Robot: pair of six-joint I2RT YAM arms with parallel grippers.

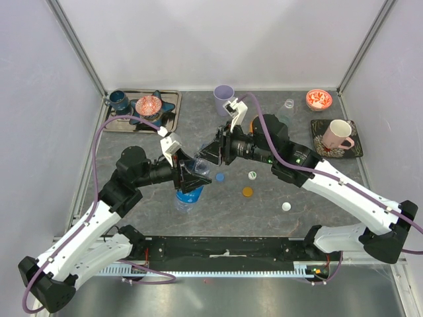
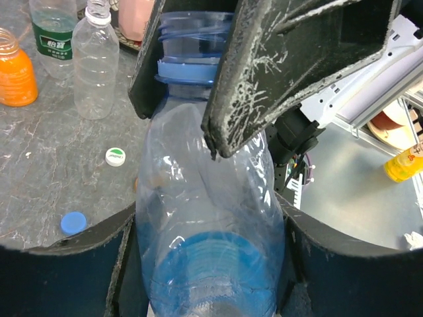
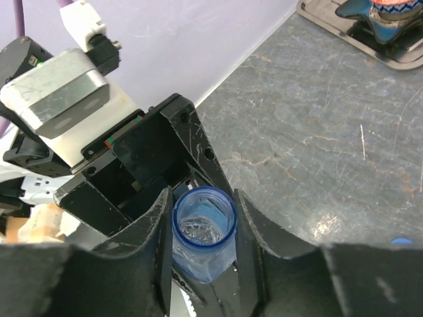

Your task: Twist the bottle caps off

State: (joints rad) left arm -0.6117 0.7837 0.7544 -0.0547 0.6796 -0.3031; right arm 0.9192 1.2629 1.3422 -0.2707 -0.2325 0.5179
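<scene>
The blue bottle (image 1: 188, 197) was held tilted over the table (image 1: 305, 199) near its middle, its clear body blue-tinted and its threaded neck open; its blue cap (image 1: 219, 177) lay just beside; the left gripper (image 1: 189, 174) clamped the body; the right gripper (image 3: 203, 212) pinched the neck from opposite; writing on the green-labelled bottle (image 2: 54, 36) was unreadable.
</scene>
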